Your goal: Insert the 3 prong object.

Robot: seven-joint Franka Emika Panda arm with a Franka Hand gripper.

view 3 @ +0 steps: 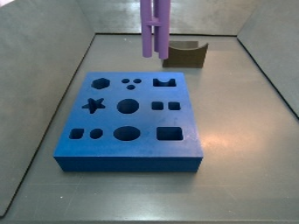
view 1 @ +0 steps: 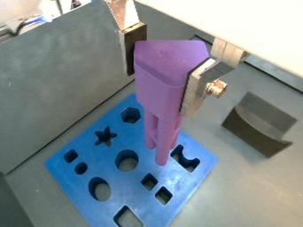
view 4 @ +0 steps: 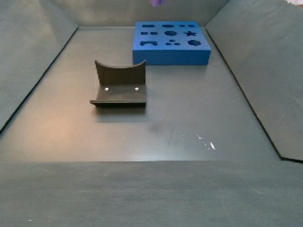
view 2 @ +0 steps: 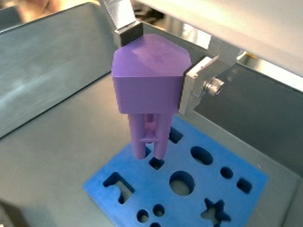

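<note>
3 prong object (view 2: 149,93) fills frame centre, clamped upright in closed gripper (view 2: 160,60), long axis vertical, prongs down above blue block (view 2: 178,186), not yet inserted.

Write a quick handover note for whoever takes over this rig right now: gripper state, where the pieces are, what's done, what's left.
Gripper: shut on the 3 prong object, holding it upright by its thick purple head, prongs pointing down.
3 prong object: above the blue block; a side view shows its prongs clear of the block, not yet in any hole.
Blue block: flat on the floor, all cutouts empty.
Brown block with the curved notch: on the floor apart from the blue block, untouched.
Done: pick-up and carry over the block.
Left: align the prongs with the three small round holes, lower, release.
</note>
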